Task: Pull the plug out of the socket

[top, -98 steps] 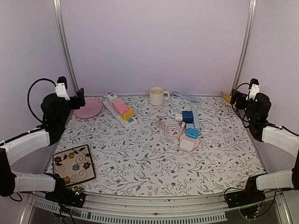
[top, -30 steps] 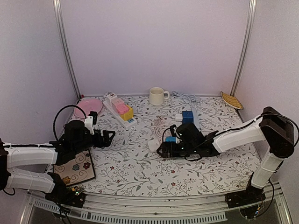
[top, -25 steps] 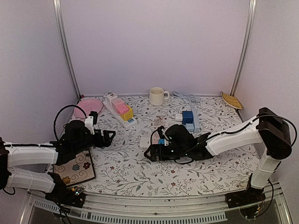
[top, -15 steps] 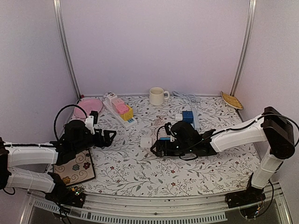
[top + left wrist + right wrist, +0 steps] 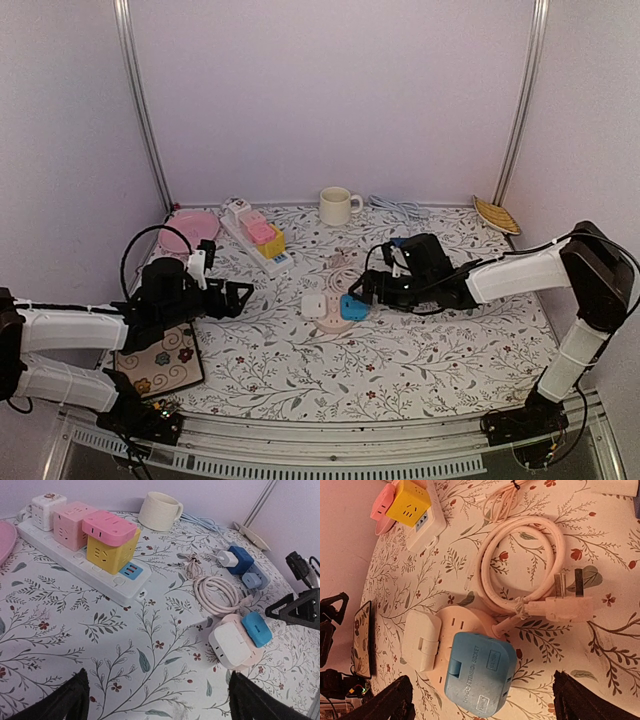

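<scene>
Broadly, a floral bench (image 5: 400, 370) fills the lower frame. Left jaws, centre-left, and right jaws, right of centre, gape wide, empty. Between them a pink socket (image 5: 462, 622) carries a white plug (image 5: 314, 303) and a blue plug (image 5: 352, 307).

Left arm (image 5: 70, 328): reaches forward and inward from near-left base, forearm low, near level.
Left gripper (image 5: 238, 297): points toward centre, jaws spread wide, both fingers (image 5: 70, 702) at lower corners of wrist view.
Right arm (image 5: 510, 275): elbow raised at far right, forearm stretched leftward, low.
Right gripper (image 5: 368, 290): points left, jaws wide apart, gripping nothing.
</scene>
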{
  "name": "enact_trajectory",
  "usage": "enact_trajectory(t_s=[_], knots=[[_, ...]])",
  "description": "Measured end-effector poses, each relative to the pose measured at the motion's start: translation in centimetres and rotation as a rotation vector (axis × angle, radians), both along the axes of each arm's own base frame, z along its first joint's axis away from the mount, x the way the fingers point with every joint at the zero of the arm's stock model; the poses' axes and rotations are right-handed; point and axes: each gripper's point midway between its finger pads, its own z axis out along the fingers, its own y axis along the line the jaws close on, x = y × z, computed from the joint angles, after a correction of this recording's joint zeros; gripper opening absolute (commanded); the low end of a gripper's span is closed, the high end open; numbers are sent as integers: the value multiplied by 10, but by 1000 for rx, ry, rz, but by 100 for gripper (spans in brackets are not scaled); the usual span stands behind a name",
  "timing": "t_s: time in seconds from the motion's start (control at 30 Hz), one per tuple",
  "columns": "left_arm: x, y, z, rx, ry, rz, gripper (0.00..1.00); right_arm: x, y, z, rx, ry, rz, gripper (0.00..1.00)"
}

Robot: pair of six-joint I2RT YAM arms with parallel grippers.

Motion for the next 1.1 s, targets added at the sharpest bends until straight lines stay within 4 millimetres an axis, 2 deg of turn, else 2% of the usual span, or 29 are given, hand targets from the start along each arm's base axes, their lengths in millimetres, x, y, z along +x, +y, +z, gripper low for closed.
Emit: enact_trajectory(t_s=[0.13, 0.3, 0.57, 0.73, 0.9, 1.1], knots=[[0, -2, 0, -6, 0, -11, 97, 7, 0, -21, 18, 58, 33, 95], [-2, -6, -7, -2, 22, -32, 97, 4, 17, -36, 58, 116, 94, 90], [-7, -20, -1, -46, 13, -109, 92, 8, 38, -32, 155, 147, 122, 67], [-13, -30, -7, -87, 57, -163, 91, 5, 43, -27, 213, 164, 129, 53], [-19, -39, -24, -157, 174, -173, 91, -5, 36, -35, 225, 192, 122, 38], [-24, -52, -64, -243, 379, -162, 88, -8, 39, -31, 256, 208, 115, 30]])
